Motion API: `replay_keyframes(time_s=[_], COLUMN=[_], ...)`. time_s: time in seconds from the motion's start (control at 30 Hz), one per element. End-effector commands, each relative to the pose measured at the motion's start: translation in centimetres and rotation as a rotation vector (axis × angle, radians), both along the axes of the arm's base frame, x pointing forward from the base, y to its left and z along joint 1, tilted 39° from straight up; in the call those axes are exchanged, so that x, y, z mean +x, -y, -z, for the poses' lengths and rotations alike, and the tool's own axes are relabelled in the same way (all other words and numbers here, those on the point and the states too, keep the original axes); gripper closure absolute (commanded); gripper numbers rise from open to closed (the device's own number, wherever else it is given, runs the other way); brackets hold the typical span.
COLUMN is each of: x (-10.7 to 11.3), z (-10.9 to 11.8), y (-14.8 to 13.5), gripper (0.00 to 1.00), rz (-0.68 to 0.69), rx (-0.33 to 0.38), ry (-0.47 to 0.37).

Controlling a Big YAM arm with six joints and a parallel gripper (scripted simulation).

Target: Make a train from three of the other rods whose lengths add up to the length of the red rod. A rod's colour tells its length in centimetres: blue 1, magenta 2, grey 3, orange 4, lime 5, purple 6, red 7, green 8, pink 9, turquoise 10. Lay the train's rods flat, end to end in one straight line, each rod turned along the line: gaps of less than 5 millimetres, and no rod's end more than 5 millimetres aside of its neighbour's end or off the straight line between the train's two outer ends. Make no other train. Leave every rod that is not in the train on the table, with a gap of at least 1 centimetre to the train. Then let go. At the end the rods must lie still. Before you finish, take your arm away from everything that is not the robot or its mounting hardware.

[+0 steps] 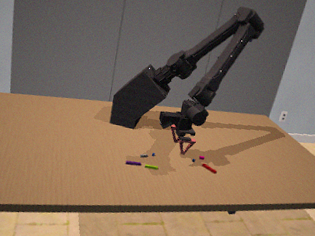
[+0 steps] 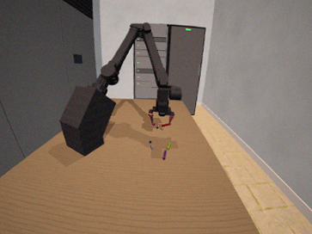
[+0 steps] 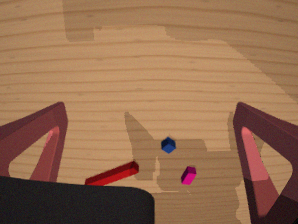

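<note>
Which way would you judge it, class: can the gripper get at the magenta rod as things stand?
Probably yes: the gripper hangs open above the magenta rod, nothing covering it; only the blue and red rods lie close.

Colours on the tan wood-grain table point(image 1: 30, 162)

Red rod point(image 3: 112, 175), blue rod point(image 3: 168, 144), magenta rod point(image 3: 189, 175), purple rod point(image 1: 133, 163), lime rod point(image 1: 151, 167); maroon fingers.

My one dark grey six-joint arm point(image 1: 229, 39) rises from its slanted dark base block point(image 1: 135, 96), folds at a high elbow, forearm dropping steeply down. Wrist points downward. My parallel gripper with maroon fingers point(image 1: 182, 142) hangs low above the table, jaws spread fully wide, nothing between the fingers.
</note>
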State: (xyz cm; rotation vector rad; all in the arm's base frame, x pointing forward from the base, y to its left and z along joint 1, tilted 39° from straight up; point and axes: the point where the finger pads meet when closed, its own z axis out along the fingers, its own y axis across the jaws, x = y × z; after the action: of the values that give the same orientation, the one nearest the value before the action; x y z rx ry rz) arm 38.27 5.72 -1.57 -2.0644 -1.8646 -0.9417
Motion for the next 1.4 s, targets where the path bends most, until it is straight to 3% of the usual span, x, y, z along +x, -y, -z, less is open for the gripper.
replay_keyframes(time_s=[0.0,0.3,0.47,0.6,0.67,0.7,1.37], x=[0.4,0.6,4.1,4.8,4.6,3.5,4.4], z=[-0.9,-1.1,-4.3,-5.1,-4.1,-3.1,-3.7], y=[-0.3,-0.3,-2.4,-3.0,-3.0,-2.1,-2.0], gripper=[0.0,0.0,0.0,0.0,0.0,0.0,0.0], rz=[0.001,0.002,0.002,0.002,0.002,0.026,0.025], rx=[-0.006,-0.006,-0.005,-0.004,-0.003,-0.003,-0.002], ry=[0.027,0.028,0.032,0.033,0.008,-0.02,0.003])
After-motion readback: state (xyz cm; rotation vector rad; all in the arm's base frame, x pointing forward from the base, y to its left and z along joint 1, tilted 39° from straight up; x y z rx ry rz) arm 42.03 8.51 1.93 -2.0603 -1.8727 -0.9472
